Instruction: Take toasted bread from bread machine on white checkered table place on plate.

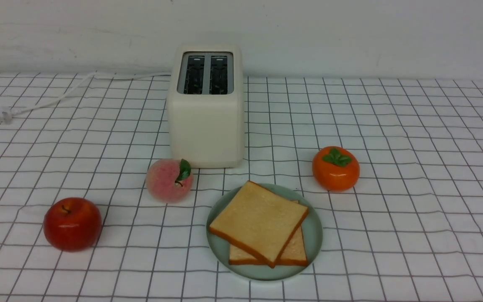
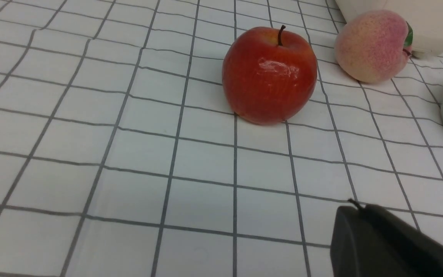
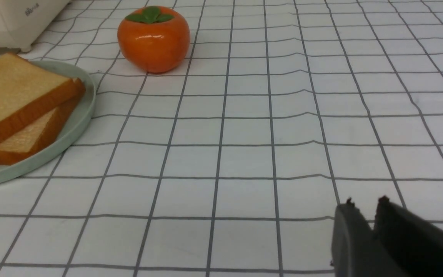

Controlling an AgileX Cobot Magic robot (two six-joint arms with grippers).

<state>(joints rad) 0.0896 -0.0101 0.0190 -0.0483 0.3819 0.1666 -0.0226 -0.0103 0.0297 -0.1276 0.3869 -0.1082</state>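
Lying crossed, one on the other, both slices of toast sit on the plate; the toaster's slots look empty. The task seems done, with nothing evident left. The left gripper is closed; the right is slightly parted, holding nothing. Small dark lettering on the toaster is too small to read.

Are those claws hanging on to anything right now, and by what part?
No, nothing is held: the left gripper and right gripper are both empty.
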